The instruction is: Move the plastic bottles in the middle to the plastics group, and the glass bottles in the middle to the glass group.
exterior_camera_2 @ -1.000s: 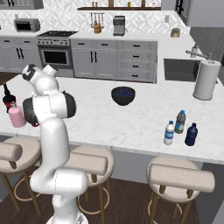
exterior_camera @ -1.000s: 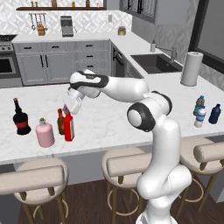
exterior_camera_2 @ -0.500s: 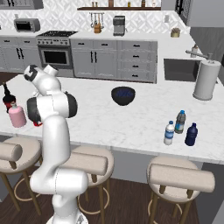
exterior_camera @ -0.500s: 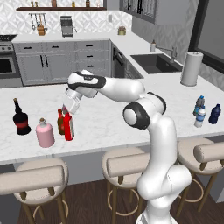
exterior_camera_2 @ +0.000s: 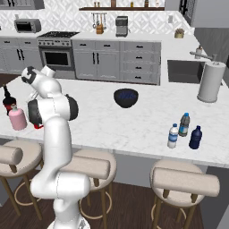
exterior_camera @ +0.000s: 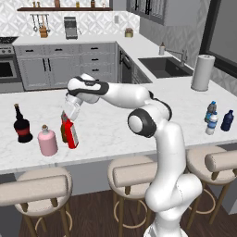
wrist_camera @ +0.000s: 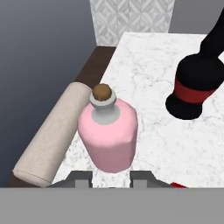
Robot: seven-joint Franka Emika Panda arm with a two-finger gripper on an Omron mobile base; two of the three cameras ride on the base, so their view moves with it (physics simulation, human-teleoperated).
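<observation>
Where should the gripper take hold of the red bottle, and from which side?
Probably the upper body, just under the cap, coming from above. The red bottle is tilted and slim, with the brown bottle close behind and the pink bottle beside it, so low sideways approaches look crowded. The gripper already sits open at its top.

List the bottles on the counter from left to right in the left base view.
black bottle with a red label → pale pink bottle → slim red bottle → white-capped clear water bottle → dark blue bottle. The small brown bottle and the blue-capped bottle overlap their neighbours, so both are left out.
</observation>
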